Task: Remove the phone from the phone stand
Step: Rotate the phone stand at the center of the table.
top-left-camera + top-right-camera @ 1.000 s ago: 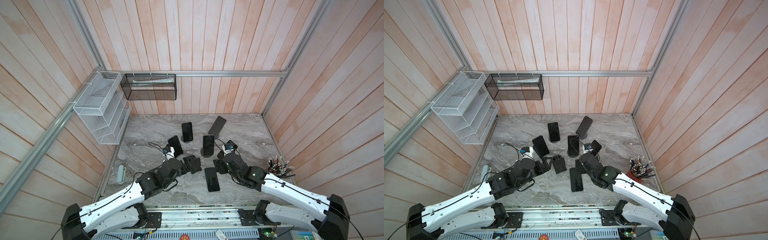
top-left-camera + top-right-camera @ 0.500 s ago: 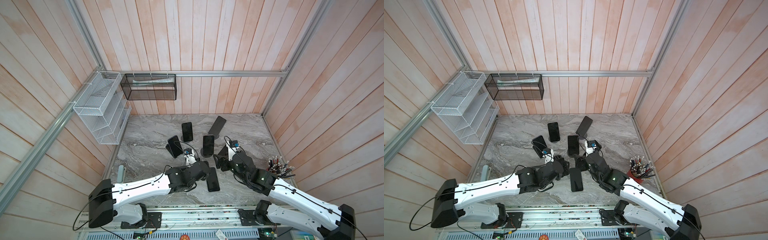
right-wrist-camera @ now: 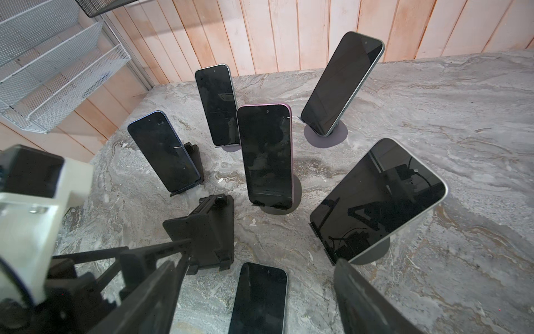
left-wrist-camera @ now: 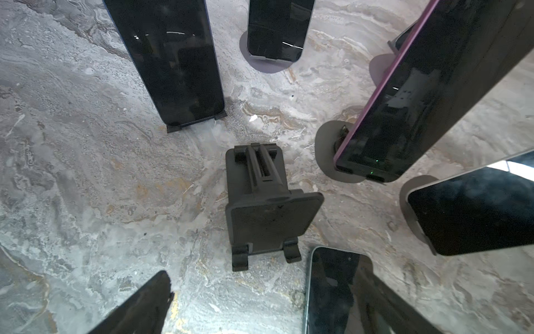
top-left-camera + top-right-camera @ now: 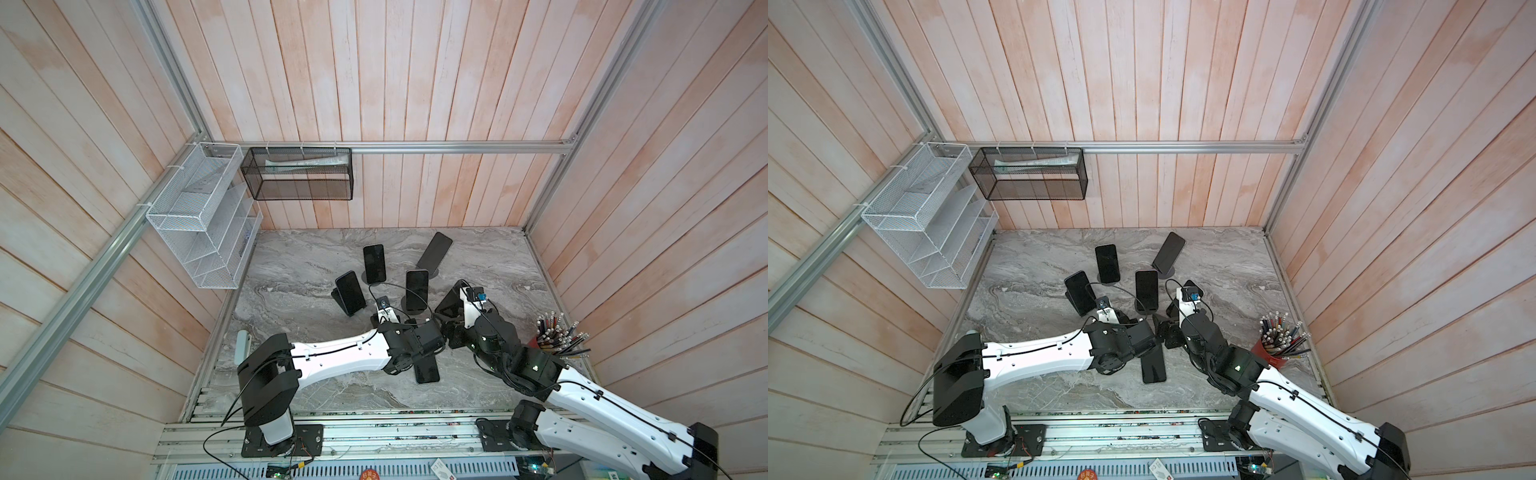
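A phone (image 3: 258, 297) lay flat on the marble table (image 5: 291, 266), screen up, just beside the empty black stand (image 4: 261, 206) it belonged to. The stand sat upright in front of the left gripper (image 4: 260, 303), whose fingers (image 4: 138, 303) stood wide apart with nothing between them; the flat phone's top edge lay under one of those fingers in the left wrist view. The right gripper (image 3: 260, 295) hovered high above the table, near the stands, its two dark fingers (image 3: 367, 297) spread apart and gripping nothing I could see.

Beyond the two grippers, five more phones leaned in their stands: a blue-edged phone (image 3: 163, 150) on a black folding stand off the left gripper's side, a purple-edged phone (image 3: 265, 153) straight ahead on a round base, a silver phone (image 3: 216, 104) behind that, a green-edged phone (image 3: 342, 82) farthest back, and a pale phone (image 3: 375, 199) tilted close by the right gripper.

In both top views the two white arms met over the near middle of the table, wrists almost touching. A red cup of pencils (image 5: 555, 334) stood near the right arm's elbow. The table top was grey veined stone, walled on three sides by pale pink wooden planks (image 5: 374, 83) with an aluminium rail. A white wire rack (image 5: 199, 216) hung on the left wall, and a black mesh basket (image 5: 301, 174) on the back wall.
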Robot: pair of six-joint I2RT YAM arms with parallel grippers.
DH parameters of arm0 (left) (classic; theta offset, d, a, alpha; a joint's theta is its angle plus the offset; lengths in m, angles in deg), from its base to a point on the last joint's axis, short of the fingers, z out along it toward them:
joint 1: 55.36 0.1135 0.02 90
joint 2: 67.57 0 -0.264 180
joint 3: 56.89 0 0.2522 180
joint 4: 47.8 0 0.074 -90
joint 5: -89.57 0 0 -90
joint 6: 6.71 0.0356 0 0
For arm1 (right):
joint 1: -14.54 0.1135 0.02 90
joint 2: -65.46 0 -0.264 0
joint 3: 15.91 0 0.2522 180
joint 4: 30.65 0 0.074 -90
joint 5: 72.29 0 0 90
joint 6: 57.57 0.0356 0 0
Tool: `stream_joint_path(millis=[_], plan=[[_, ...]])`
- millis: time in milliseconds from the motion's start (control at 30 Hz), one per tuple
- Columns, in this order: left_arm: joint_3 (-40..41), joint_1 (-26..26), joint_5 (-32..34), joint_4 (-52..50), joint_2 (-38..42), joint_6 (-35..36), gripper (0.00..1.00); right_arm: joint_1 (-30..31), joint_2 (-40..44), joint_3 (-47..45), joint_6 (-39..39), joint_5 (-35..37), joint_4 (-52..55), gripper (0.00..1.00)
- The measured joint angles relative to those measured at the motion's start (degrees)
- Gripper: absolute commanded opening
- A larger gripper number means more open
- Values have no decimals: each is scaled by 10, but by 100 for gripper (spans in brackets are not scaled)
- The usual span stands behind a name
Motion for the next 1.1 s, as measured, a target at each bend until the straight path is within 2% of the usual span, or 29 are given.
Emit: stream_joint_path(millis=[267, 400, 667, 1100], plan=[[-33, 10, -1, 7, -32, 59, 100, -10, 26, -4, 7, 40, 20, 89], [-32, 37, -3, 27, -41, 79, 100, -8, 49, -7, 12, 39, 20, 89], [-6, 61, -16, 94, -46, 123, 100, -6, 63, -7, 19, 39, 21, 90], [56, 76, -27, 150, -52, 146, 90, -6, 55, -8, 21, 39, 20, 90]])
